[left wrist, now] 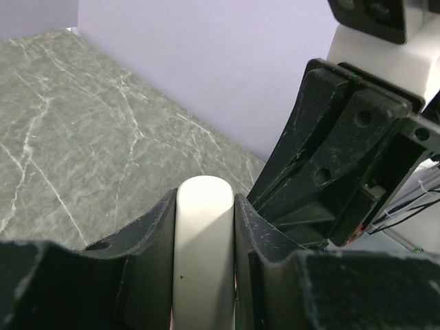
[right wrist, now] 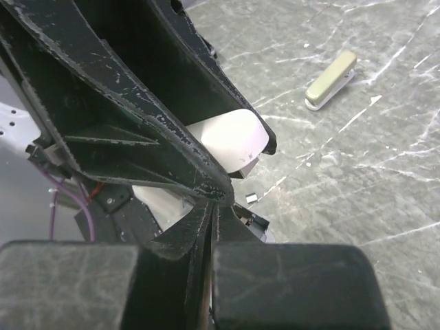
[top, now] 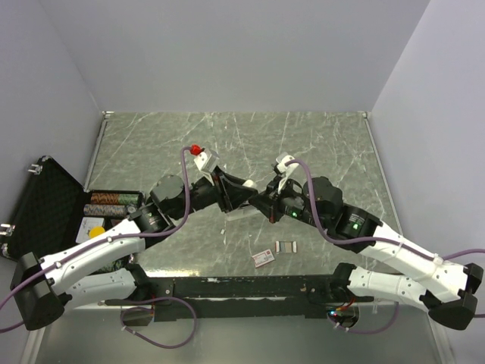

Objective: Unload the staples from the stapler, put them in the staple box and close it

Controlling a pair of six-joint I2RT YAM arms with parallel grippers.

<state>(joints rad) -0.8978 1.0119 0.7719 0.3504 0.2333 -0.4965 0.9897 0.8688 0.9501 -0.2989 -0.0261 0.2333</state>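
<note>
My left gripper (top: 241, 196) is shut on a white stapler (left wrist: 205, 247) and holds it above the table's middle; both fingers press its sides. The stapler also shows in the right wrist view (right wrist: 230, 141). My right gripper (top: 261, 203) meets it from the right with its fingers (right wrist: 185, 227) pressed together at the stapler's underside. Nothing lies between them. A short strip of silvery staples (top: 286, 246) lies on the table near the front. A small silvery piece (right wrist: 251, 199) lies on the table just past my right fingertips.
A small red-and-white box (top: 263, 258) lies beside the staples. A second, beige stapler (right wrist: 331, 80) lies on the table farther off. An open black case (top: 45, 205) with items stands at the left. Grey walls enclose the marble table (top: 318, 144).
</note>
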